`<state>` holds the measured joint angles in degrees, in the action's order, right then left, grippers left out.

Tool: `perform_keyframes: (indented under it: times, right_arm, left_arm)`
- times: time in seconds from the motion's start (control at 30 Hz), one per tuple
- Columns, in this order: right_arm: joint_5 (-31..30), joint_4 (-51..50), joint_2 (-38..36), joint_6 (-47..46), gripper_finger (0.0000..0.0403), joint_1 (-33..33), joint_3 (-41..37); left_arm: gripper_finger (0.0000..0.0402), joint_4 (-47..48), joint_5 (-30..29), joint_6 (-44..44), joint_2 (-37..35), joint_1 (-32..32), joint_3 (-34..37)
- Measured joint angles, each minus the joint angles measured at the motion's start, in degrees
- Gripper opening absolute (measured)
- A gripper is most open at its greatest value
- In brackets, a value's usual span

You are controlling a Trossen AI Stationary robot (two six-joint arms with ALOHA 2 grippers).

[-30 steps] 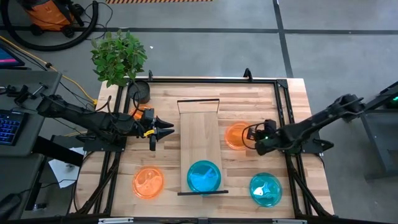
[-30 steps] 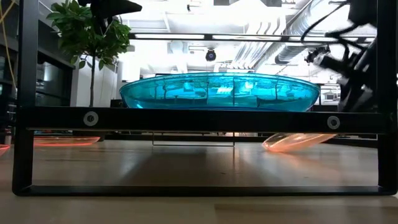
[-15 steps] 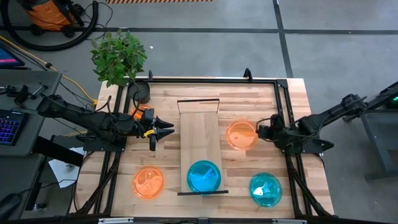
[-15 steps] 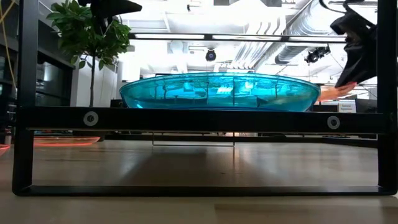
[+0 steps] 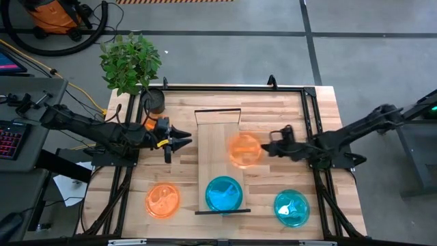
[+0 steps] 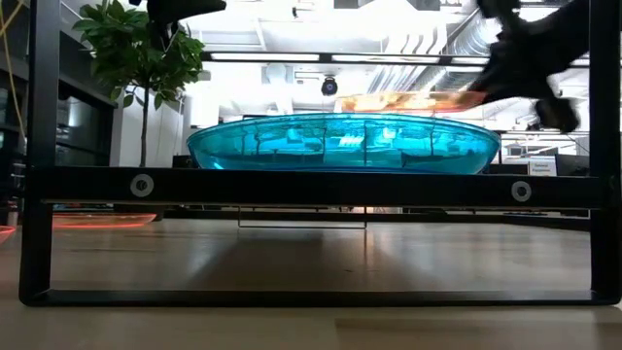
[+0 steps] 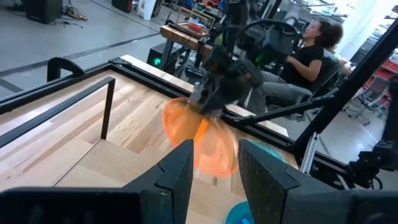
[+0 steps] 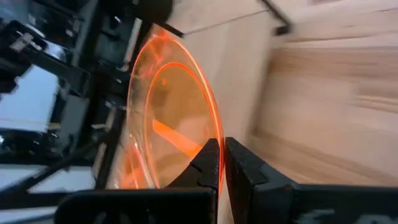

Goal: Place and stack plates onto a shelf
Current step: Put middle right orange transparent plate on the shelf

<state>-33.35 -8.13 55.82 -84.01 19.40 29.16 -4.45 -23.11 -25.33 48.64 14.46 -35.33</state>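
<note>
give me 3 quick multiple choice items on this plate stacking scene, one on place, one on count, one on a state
1. Where is the teal translucent plastic plate nearest the middle?
A on the long light-wood shelf
B in the plant pot
C on the floor

2. How many plates show in the high view?
A two
B five
C six

3. The right gripper is
A open and idle
B shut on the orange translucent plate
C out of view

Key: 1 A, it sits at the shelf's near end; 2 B, three orange, two teal; 3 B, its fingers pinch that rim.
</note>
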Motion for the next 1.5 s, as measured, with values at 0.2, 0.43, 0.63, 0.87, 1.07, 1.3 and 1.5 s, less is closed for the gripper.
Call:
perform_keyframes:
  times: [0.2, 0.43, 0.63, 0.87, 1.07, 1.3, 1.5]
  right_arm:
    - [1.7, 23.7, 18.4, 2.0, 0.0, -6.1, 0.0]
    - [5.1, 36.0, 30.2, -1.0, 0.0, -10.6, 0.0]
    - [7.3, 38.8, 32.9, -3.2, 0.0, -11.8, 0.1]
    - [8.2, 30.7, 34.6, -3.4, 0.0, -13.2, 5.2]
    - [8.3, 20.0, 35.0, -3.0, 0.0, -14.6, 9.4]
    - [9.3, 20.1, 35.0, -3.0, 0.0, -14.9, 9.4]
    - [9.8, 22.1, 35.0, -3.0, 0.0002, -14.9, 9.4]
  left_arm:
    - [0.0117, -0.2, -0.1, 0.0, 0.0, -0.1, 0.0]
    - [0.0117, -0.2, -0.2, -0.1, 0.0, -0.1, 0.0]
    - [0.0117, -0.2, -0.6, -0.1, 0.0, -0.1, 0.0]
    - [0.0117, -0.2, -2.9, 0.0, 0.0, -0.1, 0.0]
    - [0.0117, -0.2, -3.0, -0.1, 0.0, -0.1, 0.0]
    - [0.0117, -0.2, -3.0, -0.1, 0.0, -0.1, 0.0]
    - [0.0117, -0.2, -3.0, -0.1, 0.0, -0.1, 0.0]
